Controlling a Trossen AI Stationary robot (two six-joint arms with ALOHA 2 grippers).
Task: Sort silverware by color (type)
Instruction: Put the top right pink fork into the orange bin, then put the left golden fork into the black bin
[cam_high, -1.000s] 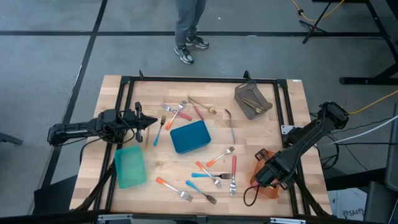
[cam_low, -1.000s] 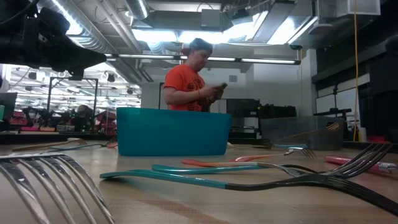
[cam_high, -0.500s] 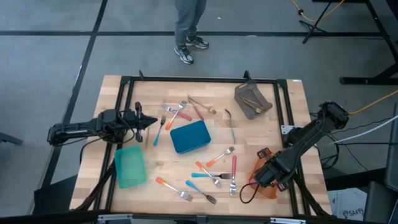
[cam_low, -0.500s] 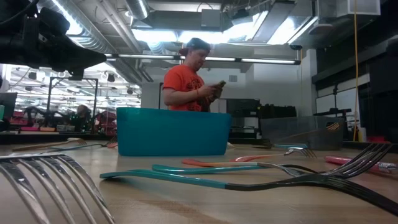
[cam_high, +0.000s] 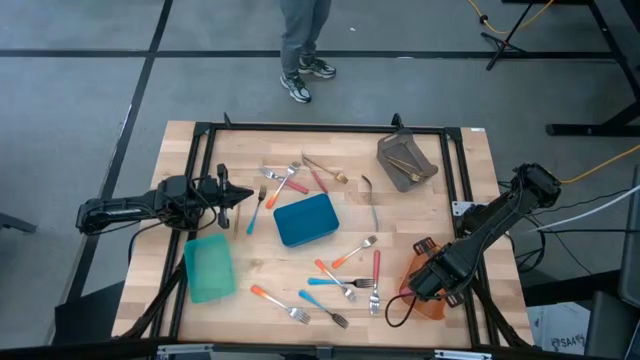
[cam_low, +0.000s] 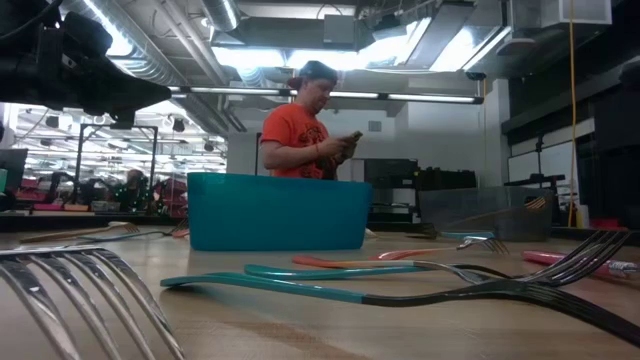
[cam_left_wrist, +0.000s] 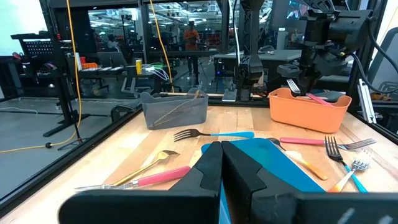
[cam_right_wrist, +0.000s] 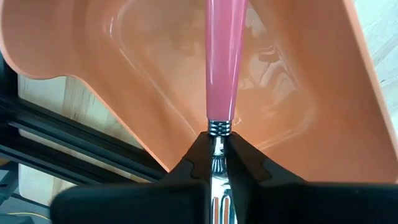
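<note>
The right gripper (cam_high: 432, 285) is hanging over the orange bin (cam_high: 436, 303) at the lower right of the high view, its fingers (cam_right_wrist: 199, 163) pinching the metal neck of a pink-handled utensil (cam_right_wrist: 222, 59) whose handle is pointing down into the bin's interior. In the left wrist view the same bin (cam_left_wrist: 308, 109) is showing at the right, with the right arm standing over it and pink and silver pieces sticking up above the rim. The left gripper (cam_high: 243, 196) is resting at the left of the high view, just above the teal bin (cam_high: 209, 267), its fingers (cam_left_wrist: 208, 169) pressed together with nothing between them. The rest of the silverware is lying scattered across the wooden table (cam_high: 265, 269): a cluster of pink, orange and gold pieces (cam_high: 300, 176) in the upper middle, beside the blue bin (cam_high: 306, 220) at the centre, and a second group of orange, blue and red-handled forks (cam_high: 345, 280) in the lower middle. A blue-handled fork (cam_high: 257, 208) is lying just to the left of the blue bin. The grey bin (cam_high: 406, 158) at the upper right is holding gold pieces. A person (cam_low: 312, 125) in an orange shirt is standing beyond the table in the low view, looking at something held in both hands.
</note>
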